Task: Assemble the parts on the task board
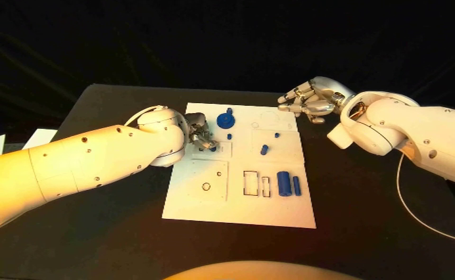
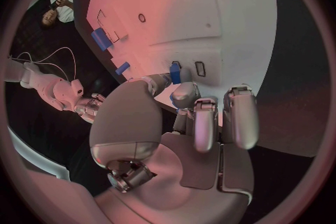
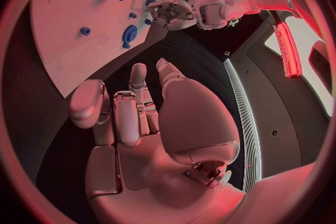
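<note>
1. Head view: the task board, a white plate, lies in the middle of the black table, and blue parts lie or stand on it.
2. A round blue part stands near the board's far edge; a large blue cylinder and a slimmer blue piece lie side by side near the board's right edge.
3. Small blue pegs sit in the board's middle.
4. The left hand hovers over the board's left side; whether its curled fingertips grip the small blue part beside them, I cannot tell.
5. The right hand hangs beyond the board's far right corner, its fingers loosely parted, grasping nothing.
</note>
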Controlling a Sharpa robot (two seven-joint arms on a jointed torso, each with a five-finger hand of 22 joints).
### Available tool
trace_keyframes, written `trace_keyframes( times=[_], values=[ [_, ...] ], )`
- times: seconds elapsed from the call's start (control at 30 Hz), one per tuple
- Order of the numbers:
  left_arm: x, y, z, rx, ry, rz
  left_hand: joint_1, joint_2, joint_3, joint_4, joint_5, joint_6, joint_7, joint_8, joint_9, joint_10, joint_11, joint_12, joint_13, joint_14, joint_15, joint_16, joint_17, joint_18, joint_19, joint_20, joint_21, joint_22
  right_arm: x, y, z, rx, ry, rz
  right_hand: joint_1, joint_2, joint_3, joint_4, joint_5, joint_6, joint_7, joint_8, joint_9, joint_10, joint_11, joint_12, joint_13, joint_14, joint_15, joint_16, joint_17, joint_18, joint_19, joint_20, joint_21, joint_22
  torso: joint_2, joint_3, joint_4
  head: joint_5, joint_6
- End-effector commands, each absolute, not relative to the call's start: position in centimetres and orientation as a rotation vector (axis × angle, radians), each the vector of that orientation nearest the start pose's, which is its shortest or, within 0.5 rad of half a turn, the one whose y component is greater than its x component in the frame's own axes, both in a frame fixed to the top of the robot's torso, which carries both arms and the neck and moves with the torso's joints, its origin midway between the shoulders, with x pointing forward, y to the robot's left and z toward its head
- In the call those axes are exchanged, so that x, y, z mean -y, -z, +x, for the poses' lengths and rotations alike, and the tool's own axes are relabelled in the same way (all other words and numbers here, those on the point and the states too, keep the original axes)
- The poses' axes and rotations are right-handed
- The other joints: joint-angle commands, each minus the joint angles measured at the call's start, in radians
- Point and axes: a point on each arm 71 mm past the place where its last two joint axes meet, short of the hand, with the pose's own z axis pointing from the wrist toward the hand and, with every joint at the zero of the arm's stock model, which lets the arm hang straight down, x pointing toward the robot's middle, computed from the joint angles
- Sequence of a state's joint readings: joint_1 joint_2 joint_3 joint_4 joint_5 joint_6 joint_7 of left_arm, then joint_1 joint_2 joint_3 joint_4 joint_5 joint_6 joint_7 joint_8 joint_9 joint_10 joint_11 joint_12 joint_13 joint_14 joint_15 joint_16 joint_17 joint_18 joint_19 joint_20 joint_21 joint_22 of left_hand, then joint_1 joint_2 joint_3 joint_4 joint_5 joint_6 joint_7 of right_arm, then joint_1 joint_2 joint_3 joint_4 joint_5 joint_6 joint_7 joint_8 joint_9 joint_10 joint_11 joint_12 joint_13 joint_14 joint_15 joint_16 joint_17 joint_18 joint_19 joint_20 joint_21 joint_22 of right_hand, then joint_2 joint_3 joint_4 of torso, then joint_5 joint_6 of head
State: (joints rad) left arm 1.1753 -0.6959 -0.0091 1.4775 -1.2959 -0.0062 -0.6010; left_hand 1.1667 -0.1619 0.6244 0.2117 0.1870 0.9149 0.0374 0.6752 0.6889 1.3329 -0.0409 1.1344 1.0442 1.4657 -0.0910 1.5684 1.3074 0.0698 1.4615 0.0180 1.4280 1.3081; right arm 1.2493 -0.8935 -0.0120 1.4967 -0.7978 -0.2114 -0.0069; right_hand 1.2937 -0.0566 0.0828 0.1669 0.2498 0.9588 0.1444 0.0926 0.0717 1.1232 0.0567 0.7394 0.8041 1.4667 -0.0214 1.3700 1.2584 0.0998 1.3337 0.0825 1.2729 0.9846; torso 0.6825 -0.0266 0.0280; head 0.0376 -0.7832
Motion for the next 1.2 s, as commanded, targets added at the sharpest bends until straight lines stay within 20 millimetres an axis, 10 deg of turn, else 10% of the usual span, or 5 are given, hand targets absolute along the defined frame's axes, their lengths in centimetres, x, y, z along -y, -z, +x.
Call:
trace_keyframes(
  times=[0.03,0.67,1.2],
  values=[
    [-16.34,22.55,48.57,-2.187,0.287,-0.043,0.002,0.001,0.16,-0.169,-0.005,0.001,-0.008,0.005,0.001,0.008,-0.001,-0.003,0.001,0.105,-0.005,0.002,0.263,-0.016,-0.003,-0.002,-0.005,0.032,23.1,16.2,49.99,-1.8,-1.019,0.422,-0.002,0.011,-0.003,0.003,0.0,0.007,0.0,0.004,0.001,-0.003,-0.001,-0.001,0.0,0.038,-0.001,-0.004,-0.001,0.01,-0.008,-0.002,-0.007,-0.001,0.0,0.0005,0.0002,0.0,0.0],
    [-16.42,22.76,48.52,-2.215,0.285,-0.061,-0.005,-0.008,0.154,-0.17,-0.008,0.012,-0.01,0.006,-0.003,0.016,-0.002,0.003,0.007,0.105,-0.004,0.002,0.263,-0.016,-0.002,-0.001,-0.005,0.033,23.04,16.26,49.97,-1.806,-1.026,0.428,-0.003,0.014,-0.004,0.005,0.0,0.007,0.0,0.004,0.001,-0.003,-0.001,-0.002,-0.002,0.037,-0.001,-0.005,-0.003,0.01,-0.008,-0.002,-0.008,-0.003,0.0,0.0005,-0.001,0.004,-0.002],
    [-16.25,23.0,48.94,-2.232,0.278,-0.084,-0.122,-0.015,-0.029,-0.074,-0.013,0.072,-0.029,-0.006,-0.048,0.043,-0.015,0.034,0.039,0.105,-0.014,0.002,0.263,-0.02,0.008,-0.009,0.002,0.052,22.94,16.27,49.93,-1.811,-1.027,0.423,-0.01,0.015,-0.014,0.014,0.003,0.005,0.001,0.005,0.0,-0.007,0.0,-0.006,-0.009,0.033,-0.001,-0.018,-0.019,0.014,-0.016,-0.001,-0.02,-0.023,0.001,0.0015,-0.0005,0.006,-0.003]
  ],
)
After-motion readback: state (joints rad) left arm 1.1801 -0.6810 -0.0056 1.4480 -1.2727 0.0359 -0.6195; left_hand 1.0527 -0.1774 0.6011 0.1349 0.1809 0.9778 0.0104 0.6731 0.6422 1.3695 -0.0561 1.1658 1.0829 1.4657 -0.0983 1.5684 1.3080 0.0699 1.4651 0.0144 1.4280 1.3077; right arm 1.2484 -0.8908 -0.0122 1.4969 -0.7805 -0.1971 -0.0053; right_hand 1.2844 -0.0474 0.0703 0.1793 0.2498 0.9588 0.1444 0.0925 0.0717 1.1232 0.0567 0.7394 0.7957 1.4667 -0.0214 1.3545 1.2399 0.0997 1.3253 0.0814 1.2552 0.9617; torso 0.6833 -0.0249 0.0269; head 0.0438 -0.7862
